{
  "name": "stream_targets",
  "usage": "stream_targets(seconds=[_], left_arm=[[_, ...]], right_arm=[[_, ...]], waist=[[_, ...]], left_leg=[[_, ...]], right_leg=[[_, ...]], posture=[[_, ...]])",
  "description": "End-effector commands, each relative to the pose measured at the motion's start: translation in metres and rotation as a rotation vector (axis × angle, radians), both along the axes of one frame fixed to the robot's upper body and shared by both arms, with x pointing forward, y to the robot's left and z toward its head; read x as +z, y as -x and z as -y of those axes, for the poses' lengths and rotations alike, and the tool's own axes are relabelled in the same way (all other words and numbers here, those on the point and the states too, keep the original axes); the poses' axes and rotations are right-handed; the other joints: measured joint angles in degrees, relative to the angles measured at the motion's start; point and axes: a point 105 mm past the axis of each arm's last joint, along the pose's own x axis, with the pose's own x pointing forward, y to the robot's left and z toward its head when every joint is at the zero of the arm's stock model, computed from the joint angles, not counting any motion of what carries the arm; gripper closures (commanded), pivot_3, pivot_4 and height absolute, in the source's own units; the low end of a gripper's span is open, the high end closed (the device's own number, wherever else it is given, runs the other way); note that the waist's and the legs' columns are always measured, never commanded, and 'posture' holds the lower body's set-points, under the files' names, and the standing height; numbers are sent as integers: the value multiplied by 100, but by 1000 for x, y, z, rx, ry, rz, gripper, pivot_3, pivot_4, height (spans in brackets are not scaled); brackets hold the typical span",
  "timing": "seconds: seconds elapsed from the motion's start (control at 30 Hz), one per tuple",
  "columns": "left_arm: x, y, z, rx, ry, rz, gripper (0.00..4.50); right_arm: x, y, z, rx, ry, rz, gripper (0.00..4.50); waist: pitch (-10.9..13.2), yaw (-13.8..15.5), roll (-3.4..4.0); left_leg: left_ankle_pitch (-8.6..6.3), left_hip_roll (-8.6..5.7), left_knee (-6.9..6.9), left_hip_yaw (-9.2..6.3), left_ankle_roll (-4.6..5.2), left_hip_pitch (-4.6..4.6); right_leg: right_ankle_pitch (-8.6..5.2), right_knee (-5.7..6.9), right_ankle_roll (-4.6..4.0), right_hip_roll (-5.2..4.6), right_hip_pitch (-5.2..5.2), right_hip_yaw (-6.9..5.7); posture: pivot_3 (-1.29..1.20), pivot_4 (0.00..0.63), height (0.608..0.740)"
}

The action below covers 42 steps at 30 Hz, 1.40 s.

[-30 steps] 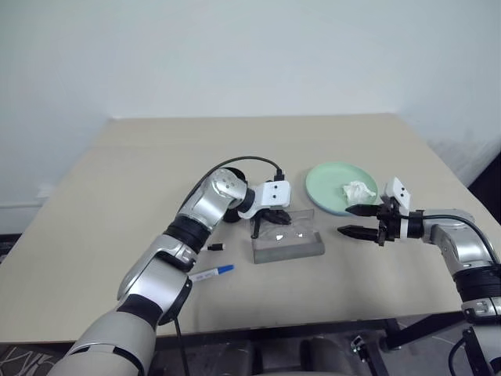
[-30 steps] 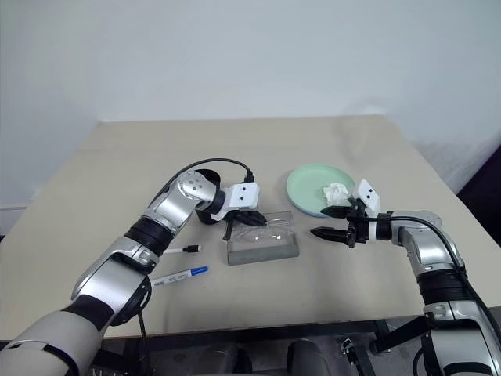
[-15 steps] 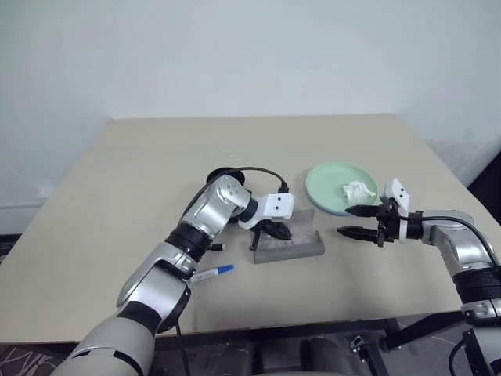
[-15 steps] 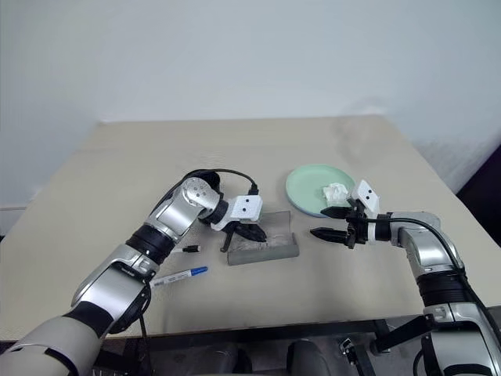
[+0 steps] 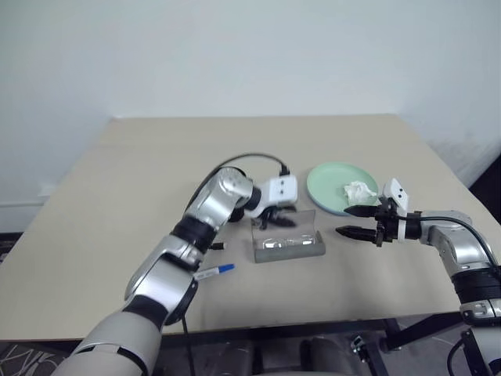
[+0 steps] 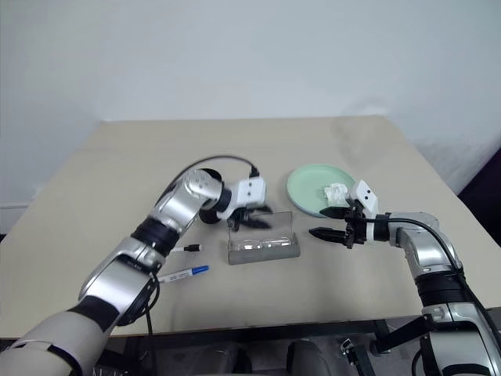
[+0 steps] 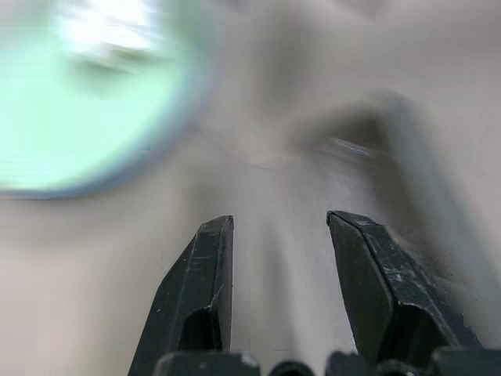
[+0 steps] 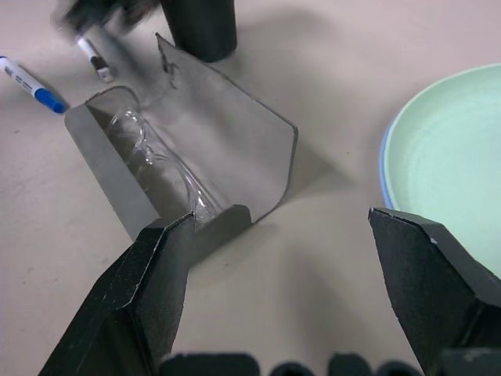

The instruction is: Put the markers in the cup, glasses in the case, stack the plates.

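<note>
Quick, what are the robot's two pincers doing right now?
Left pincer: open, holding nothing, above the case.
Right pincer: open wide, holding nothing.

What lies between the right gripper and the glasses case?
Only bare table. In the right eye view nothing lies between the right gripper and the glasses case.

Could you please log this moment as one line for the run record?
glasses: in open case | left claw: open, above case | right claw: open, beside case | markers: on table
</note>
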Motion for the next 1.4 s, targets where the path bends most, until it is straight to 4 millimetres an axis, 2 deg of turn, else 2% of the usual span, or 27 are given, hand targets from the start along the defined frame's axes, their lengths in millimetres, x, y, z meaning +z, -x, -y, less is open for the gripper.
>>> stream_targets(seconds=[0.03, 0.2, 0.43, 0.53, 0.6, 0.7, 0.83, 1.0, 1.13, 1.2, 1.27, 1.4], left_arm=[[24, -22, -2, 59, -3, 161, 2937], [16, -30, -1, 86, -48, 210, 4449], [-5, -35, -6, 81, -161, 252, 4449], [-29, -19, -9, -22, -245, 175, 4449], [-35, -8, -9, -81, -247, 105, 4449], [-36, 5, -10, -141, -226, 27, 4449], [-36, 9, -14, -153, -235, 9, 4449], [-22, 22, -13, -201, -153, -53, 4449], [-19, 26, -12, -207, -136, -66, 4449], [-14, 36, -18, -257, -134, -75, 4449], [-13, 46, -22, -293, -134, -91, 4449], [-13, 51, -23, -300, -134, -101, 4449]], right_arm=[[16, -3, -3, 14, -17, 61, 655], [16, -4, -3, 11, -20, 63, 655], [26, -2, -7, 27, -49, 79, 655], [35, 1, -11, 53, -67, 95, 655], [36, 1, -12, 54, -69, 99, 655], [36, 1, -11, 50, -69, 99, 655], [36, 1, -11, 48, -70, 100, 655], [34, -1, -12, 45, -71, 99, 655], [34, -1, -12, 45, -71, 99, 655], [33, -2, -12, 44, -70, 99, 655], [33, -4, -12, 43, -70, 99, 655], [32, -4, -12, 44, -70, 99, 655]], waist=[[-1, -6, 2], [-1, -18, 3], [-1, -15, 2], [-1, -15, 2], [-2, -16, 3], [-1, -21, 2], [-2, -18, 3], [-1, -19, 3], [-1, -17, 3], [-2, -23, 3], [-2, -49, 3], [-2, -42, 3]], left_leg=[[-1, -2, 0, 1, 2, 5], [-6, -2, -1, 5, 6, 7], [-9, -6, 0, 5, 9, 2], [-11, -5, 0, 5, 8, 0], [-13, -5, 0, 5, 5, 1], [-15, -4, 0, 8, 5, -2], [-15, -4, 1, 9, 6, -2], [-15, -4, 2, 8, 7, -3], [-15, -4, 4, 7, 8, -4], [-15, -4, 4, 8, 9, -3], [-15, -3, 3, 11, 8, -1], [-14, -3, 6, 10, 9, 0]], right_leg=[[2, -1, 3, -1, 6, 1], [8, -1, 13, 0, 6, 2], [14, -4, 20, -4, 4, 3], [14, -4, 20, -5, 2, 2], [14, -3, 19, -6, 1, 2], [12, -3, 14, -6, -3, 2], [8, -2, 7, -7, -4, 3], [8, -2, 7, -6, -4, 3], [8, -2, 7, -6, -4, 2], [8, -2, 7, -6, -4, 4], [8, -1, 7, -4, -4, 6], [8, 1, 6, -4, -3, 6]], posture=[[0, 0, 740], [0, 0, 740], [0, 0, 740], [0, 0, 740], [0, 0, 740], [0, 0, 740], [0, 0, 740], [0, 0, 740], [0, 0, 740], [0, 0, 740], [0, 0, 740], [0, 0, 740]])
